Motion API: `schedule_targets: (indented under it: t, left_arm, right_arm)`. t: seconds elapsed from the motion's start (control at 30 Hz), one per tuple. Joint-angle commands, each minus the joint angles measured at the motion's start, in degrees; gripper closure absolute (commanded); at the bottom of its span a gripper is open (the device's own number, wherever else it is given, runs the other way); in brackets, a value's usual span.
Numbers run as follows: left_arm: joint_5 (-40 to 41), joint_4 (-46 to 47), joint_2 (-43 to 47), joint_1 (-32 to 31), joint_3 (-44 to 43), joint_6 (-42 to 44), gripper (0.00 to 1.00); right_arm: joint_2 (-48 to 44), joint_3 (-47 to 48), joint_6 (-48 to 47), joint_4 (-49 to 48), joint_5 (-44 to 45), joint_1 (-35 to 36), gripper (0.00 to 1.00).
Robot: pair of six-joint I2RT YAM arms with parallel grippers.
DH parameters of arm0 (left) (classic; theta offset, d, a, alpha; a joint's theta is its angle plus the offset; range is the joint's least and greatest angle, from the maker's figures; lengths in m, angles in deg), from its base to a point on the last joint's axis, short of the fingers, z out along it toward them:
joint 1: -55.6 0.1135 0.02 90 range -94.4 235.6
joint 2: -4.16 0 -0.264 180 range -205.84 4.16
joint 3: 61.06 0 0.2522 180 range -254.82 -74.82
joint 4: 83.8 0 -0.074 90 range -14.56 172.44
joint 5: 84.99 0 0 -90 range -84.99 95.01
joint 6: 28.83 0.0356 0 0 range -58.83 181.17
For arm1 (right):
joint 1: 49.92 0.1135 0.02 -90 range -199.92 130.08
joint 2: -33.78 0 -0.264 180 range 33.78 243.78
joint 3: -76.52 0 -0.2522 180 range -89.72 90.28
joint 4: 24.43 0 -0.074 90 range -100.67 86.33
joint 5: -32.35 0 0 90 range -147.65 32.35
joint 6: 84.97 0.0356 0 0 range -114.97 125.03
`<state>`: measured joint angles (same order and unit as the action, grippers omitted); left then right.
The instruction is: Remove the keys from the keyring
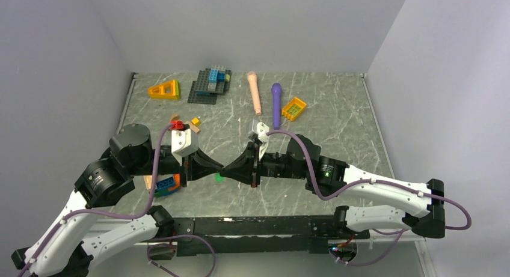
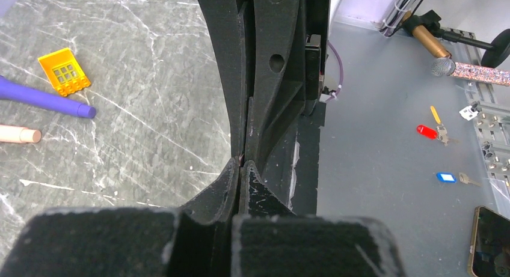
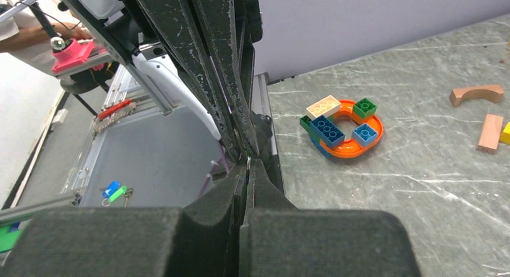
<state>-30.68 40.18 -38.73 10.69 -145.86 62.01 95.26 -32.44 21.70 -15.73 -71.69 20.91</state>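
Over the table (image 1: 337, 124), left fingers (image 1: 216, 166) and right fingers (image 1: 236, 166), two pairs, both closed, tips meeting.

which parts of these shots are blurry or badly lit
Top external: soft, even light, everything sharp. Left wrist: the left gripper fills the foreground, its pads out of focus; the purple rod beyond is crisp. Right wrist: the right gripper is likewise blurred up close, the orange brick ring sharp.
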Motion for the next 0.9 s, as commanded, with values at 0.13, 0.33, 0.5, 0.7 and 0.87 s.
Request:
schedule_targets:
  t: [0.13,0.33,0.5,0.7,0.87]
  left_arm:
    - [-0.1,4.3,3.1,0.1,2.8,-4.1,1.00]
    - [0.9,3.3,3.3,0.1,1.9,-3.6,1.00]
    - [1.0,2.4,3.0,0.1,1.8,-2.9,1.00]
    - [0.0,2.2,2.1,0.1,1.3,-2.6,1.00]
    - [-0.7,2.5,1.4,0.1,1.1,-2.9,1.00]
  right_arm:
    - [-2.5,0.4,0.4,-7.3,2.1,0.4,0.76]
    - [-3.8,0.1,-0.1,-5.4,3.3,0.3,0.33]
    - [-6.4,1.0,-1.9,0.2,5.3,0.3,0.29]
    - [-4.3,5.2,-4.0,7.1,3.9,0.3,0.31]
    - [-1.5,6.8,-5.2,9.4,3.6,0.3,0.36]
